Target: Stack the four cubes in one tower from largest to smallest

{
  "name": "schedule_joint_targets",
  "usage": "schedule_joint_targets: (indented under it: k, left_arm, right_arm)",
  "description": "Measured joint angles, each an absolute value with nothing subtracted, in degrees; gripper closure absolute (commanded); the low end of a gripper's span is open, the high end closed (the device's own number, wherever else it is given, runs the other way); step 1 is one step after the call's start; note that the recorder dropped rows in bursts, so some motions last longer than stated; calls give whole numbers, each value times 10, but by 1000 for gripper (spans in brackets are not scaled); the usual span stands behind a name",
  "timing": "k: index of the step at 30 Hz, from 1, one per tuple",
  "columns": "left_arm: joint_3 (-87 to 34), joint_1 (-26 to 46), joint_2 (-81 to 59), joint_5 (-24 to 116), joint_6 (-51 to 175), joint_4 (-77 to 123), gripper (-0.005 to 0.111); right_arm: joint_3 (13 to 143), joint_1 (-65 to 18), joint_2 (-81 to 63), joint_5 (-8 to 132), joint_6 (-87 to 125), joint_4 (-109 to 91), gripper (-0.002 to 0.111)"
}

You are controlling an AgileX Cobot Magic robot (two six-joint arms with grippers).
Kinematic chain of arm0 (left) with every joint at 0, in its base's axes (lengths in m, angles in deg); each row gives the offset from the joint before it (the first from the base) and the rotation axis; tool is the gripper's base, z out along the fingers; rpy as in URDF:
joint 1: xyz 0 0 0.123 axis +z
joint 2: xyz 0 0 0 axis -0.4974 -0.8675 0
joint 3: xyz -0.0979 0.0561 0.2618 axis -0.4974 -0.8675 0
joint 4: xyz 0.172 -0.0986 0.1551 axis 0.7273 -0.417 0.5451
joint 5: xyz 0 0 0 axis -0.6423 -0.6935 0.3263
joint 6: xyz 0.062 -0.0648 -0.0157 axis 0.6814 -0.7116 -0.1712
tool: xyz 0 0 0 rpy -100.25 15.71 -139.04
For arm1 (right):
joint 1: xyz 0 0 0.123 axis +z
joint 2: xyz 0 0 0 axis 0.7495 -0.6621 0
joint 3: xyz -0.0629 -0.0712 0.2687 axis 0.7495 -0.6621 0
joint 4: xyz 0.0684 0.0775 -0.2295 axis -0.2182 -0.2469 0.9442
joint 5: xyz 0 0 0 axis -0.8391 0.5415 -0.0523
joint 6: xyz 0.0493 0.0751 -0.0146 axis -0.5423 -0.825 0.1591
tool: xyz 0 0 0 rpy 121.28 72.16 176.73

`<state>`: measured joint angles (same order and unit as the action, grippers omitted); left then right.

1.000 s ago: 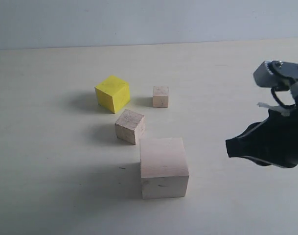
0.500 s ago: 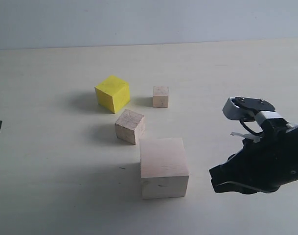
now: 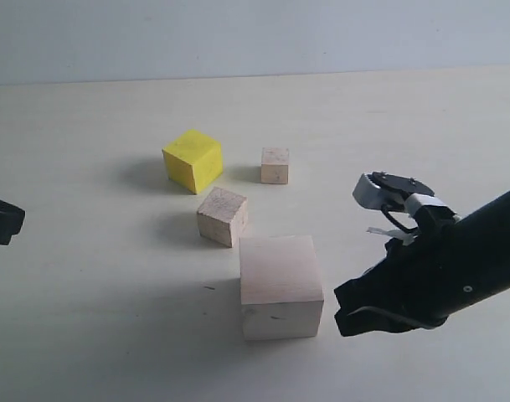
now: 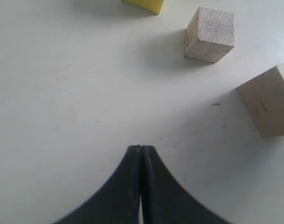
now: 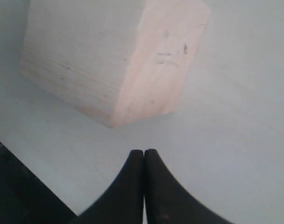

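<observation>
The large pale wood cube (image 3: 280, 285) sits on the table nearest the front; it also fills the right wrist view (image 5: 109, 56). Behind it lies the smaller bare wood cube (image 3: 222, 215), with the yellow cube (image 3: 193, 159) and the smallest bare wood cube (image 3: 275, 165) farther back. All four cubes rest apart on the table. My right gripper (image 3: 340, 311) is shut and empty, just right of the large cube. My left gripper (image 3: 16, 219) shows only at the far left edge; its wrist view shows it shut (image 4: 141, 148), empty, well short of the smaller cube (image 4: 210, 34).
The pale tabletop (image 3: 95, 318) spreads around the cubes, with a plain wall behind. The right arm's black body (image 3: 455, 268) lies across the lower right of the exterior view.
My right gripper has come down and leftward toward the large pale cube. The left gripper's tip has entered at the left edge.
</observation>
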<state>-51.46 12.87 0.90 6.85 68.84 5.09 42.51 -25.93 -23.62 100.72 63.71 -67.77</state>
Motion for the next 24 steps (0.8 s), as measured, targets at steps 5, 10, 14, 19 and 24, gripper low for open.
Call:
schedule_joint_targets:
  k: [5,10,14,19,24]
  left_arm:
    - [-515,129,9,68,691,45,107]
    - [-515,129,9,68,691,40,107]
    - [-515,129,9,68,692,33,107]
    - [-515,129,9,68,692,29,107]
    - [-515,129,9,68,703,19,107]
  right_arm:
    - [438,-197,-274,975,644,-682,108]
    - [479,-186,-311,964,643,-686,108]
    - [509,-186,-343,960,641,-692,108]
    - [538,-186,-382,960,641,-717,108]
    - [558,-186,-400,955,641,-738,108]
